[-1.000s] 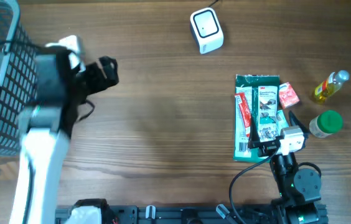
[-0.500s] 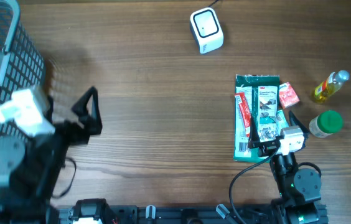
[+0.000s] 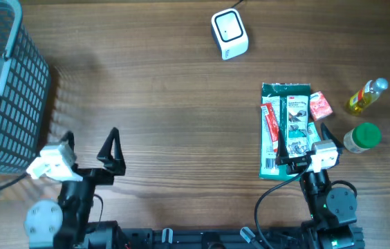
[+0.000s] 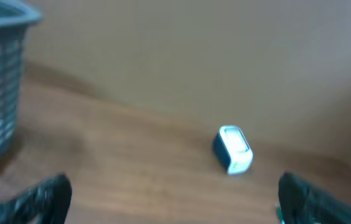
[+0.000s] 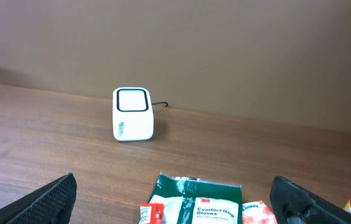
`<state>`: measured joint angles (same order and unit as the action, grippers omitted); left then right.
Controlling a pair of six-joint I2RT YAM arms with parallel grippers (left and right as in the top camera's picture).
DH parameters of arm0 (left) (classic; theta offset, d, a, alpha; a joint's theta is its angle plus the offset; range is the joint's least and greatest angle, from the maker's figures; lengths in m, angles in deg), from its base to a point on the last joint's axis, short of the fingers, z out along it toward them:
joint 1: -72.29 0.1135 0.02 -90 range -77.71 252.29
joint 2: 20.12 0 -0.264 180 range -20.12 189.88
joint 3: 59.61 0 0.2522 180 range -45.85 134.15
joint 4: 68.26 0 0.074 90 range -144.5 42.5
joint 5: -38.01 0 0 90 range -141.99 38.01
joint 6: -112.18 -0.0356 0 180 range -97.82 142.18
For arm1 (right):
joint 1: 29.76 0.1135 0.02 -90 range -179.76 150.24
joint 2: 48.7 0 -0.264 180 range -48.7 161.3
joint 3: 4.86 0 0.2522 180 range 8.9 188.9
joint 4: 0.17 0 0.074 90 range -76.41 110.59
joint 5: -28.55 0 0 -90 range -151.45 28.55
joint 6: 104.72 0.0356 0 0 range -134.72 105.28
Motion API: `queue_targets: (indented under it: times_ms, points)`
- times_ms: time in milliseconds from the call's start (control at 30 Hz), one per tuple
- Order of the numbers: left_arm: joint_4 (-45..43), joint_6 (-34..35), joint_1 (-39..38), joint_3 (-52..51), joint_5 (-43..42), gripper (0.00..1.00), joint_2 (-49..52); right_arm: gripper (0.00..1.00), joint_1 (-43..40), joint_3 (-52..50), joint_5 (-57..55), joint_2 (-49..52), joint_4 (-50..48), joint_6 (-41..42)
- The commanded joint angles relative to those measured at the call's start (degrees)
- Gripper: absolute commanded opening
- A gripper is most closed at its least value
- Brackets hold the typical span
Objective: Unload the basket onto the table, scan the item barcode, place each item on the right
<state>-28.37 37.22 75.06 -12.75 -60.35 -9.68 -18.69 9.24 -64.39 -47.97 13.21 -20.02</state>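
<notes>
The left gripper (image 3: 90, 138) went from the basket (image 3: 15, 104) to the lower left, open and empty. The right gripper (image 3: 304, 153) is open too. The glove pack (image 3: 285, 114) waits unscanned.

We count two pincers: the left pincer (image 3: 90, 142) and the right pincer (image 3: 304, 146). Well ahead of the right pincer, slightly to its left, we count one white scanner (image 3: 229, 33). Right beneath it lies one green glove pack (image 3: 285, 104). Off to its right we count one small red packet (image 3: 319, 106), one yellow bottle (image 3: 368, 95) and one green-capped jar (image 3: 362, 137). Ahead and left of the left pincer stands one grey basket (image 3: 1, 83).
</notes>
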Motion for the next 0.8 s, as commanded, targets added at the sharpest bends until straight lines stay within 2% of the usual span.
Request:
queue_targets:
  times_ms: [0, 167, 267, 633, 767]
  points:
    - [-13.0, -0.5, 0.4, -6.6, -4.1, 1.00, -5.2, 1.00, -0.3, 0.0, 0.9, -0.5, -0.2, -0.7]
    - [-30.9, 0.4, 0.4, -14.4, -4.1, 1.00, -10.2, 1.00, -0.3, 0.0, 0.9, -0.5, -0.2, -0.6]
    - [-36.3, 0.4, 0.4, -18.2, -4.1, 1.00, -10.2, 1.00, -0.3, 0.0, 0.9, -0.5, -0.2, -0.6]
    - [-39.4, 0.7, 0.4, -31.9, -3.0, 1.00, -10.2, 1.00, -0.3, 0.0, 0.9, -0.5, -0.2, -0.6]
    - [-32.5, 0.3, 0.4, -32.8, -1.8, 0.99, -10.2, 1.00, -0.3, 0.0, 0.9, -0.5, -0.2, -0.7]
